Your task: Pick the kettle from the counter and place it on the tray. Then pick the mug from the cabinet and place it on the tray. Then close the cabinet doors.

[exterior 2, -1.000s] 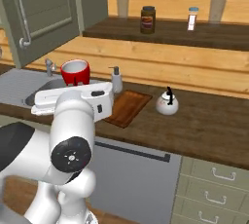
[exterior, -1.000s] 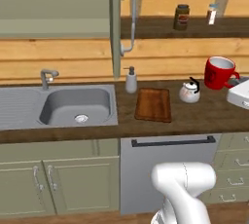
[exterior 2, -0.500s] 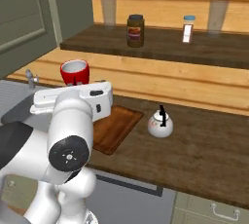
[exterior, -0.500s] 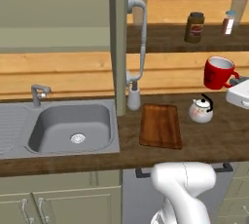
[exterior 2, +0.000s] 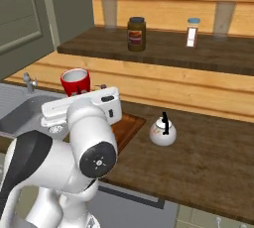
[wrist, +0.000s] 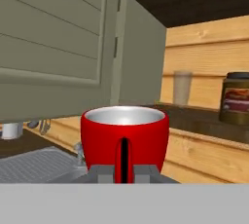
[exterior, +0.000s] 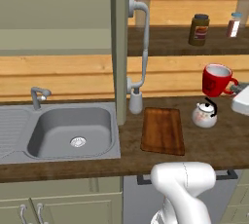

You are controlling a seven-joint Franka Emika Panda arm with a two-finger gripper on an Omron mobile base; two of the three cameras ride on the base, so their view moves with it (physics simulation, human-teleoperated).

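Everything has grown in both base views since half a second ago, so the base has driven nearer the bench [exterior: 219, 140]; the things themselves lie as before. Held aloft, the mug [exterior: 217, 80] rides with the gripper [wrist: 124, 173], its handle pinched between the fingers [wrist: 103, 173], above and in front of the kettle [exterior: 204, 114]. That kettle sits on the bench just right of the tray [exterior: 163, 130], not on it. One cabinet door [exterior: 118, 47] hangs open, edge-on beside the sink [exterior: 72, 131].
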